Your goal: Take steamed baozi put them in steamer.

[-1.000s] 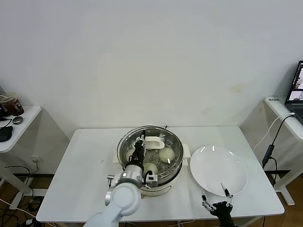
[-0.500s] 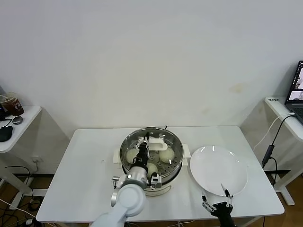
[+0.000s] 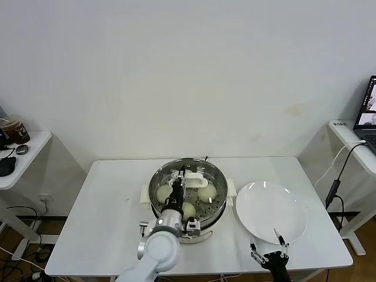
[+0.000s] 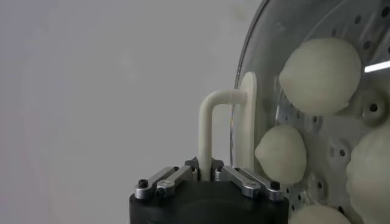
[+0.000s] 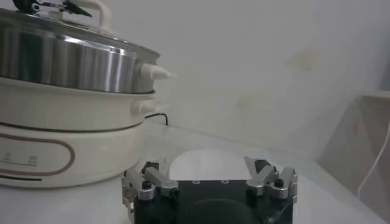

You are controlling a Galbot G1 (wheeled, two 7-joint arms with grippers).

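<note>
Four baozi [image 4: 321,75] in steamer [image 3: 218,187]; left gripper [image 4: 206,171] clamped on upright lid handle [image 4: 210,131], apparently.

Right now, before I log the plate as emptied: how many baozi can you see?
4, all on the steamer tray under the glass lid that the left gripper holds: baozi one, two, three, four. The head view shows only three. Right gripper idles by the plate.

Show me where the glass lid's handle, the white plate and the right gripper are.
glass lid's handle [image 4: 207,131], left wrist view, on its upright white bar.
white plate [image 3: 271,210], head view, on its bare middle.
right gripper [image 5: 210,178], right wrist view, midway between its fingertips.
</note>
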